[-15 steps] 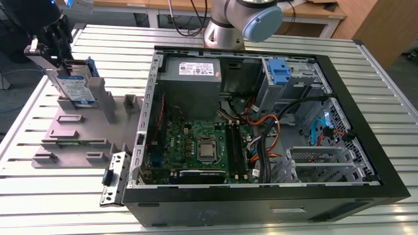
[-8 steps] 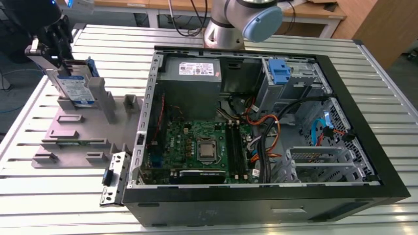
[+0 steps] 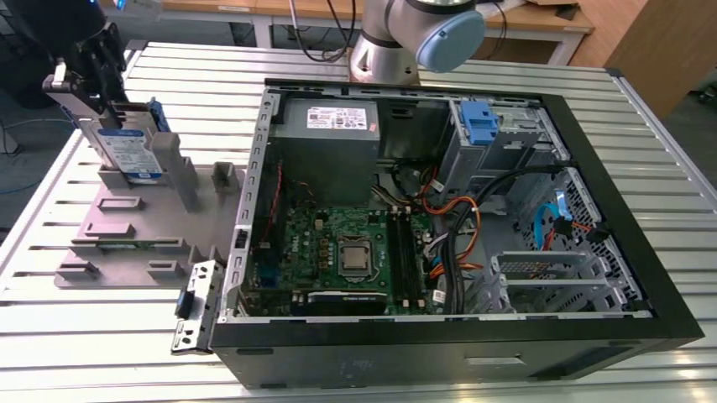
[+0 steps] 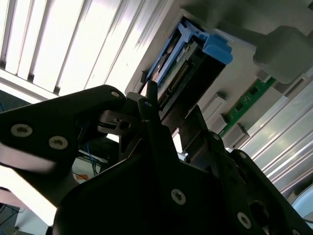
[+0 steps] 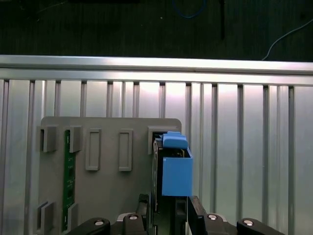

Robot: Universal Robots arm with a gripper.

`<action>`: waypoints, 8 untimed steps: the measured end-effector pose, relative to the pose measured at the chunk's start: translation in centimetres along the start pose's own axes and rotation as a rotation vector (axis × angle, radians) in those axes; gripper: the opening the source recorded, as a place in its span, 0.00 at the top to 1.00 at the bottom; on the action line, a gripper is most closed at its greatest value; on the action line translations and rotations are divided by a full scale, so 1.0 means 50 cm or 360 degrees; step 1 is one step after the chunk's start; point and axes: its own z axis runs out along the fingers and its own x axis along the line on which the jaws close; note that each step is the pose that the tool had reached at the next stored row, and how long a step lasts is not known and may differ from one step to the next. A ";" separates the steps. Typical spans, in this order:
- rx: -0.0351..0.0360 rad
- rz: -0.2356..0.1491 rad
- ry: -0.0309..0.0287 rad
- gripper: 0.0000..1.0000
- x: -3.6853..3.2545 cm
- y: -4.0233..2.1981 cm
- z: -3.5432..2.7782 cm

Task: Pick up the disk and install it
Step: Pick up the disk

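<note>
Exterior view's left, near a far corner of the slatted metal table [image 3: 67, 336]: the disk [image 3: 129, 151] stands upright on its edge in a grey holder plate [image 3: 134, 227], beside the open computer case [image 3: 392, 357]. The gripper [image 3: 99, 80] reaches down over the disk's top. In both wrist views, its fingers [image 5: 193, 208] [image 4: 149, 105] are closed against the disk's two broad faces [image 5: 176, 176] [image 4: 183, 73].
</note>
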 end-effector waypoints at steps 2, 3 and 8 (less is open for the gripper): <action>0.0000 0.0000 -0.00001 0.56 0.000 0.000 0.000; 0.0000 0.0000 -0.00002 0.56 0.000 0.000 0.000; 0.0000 0.0000 -0.00003 0.56 0.001 0.000 0.001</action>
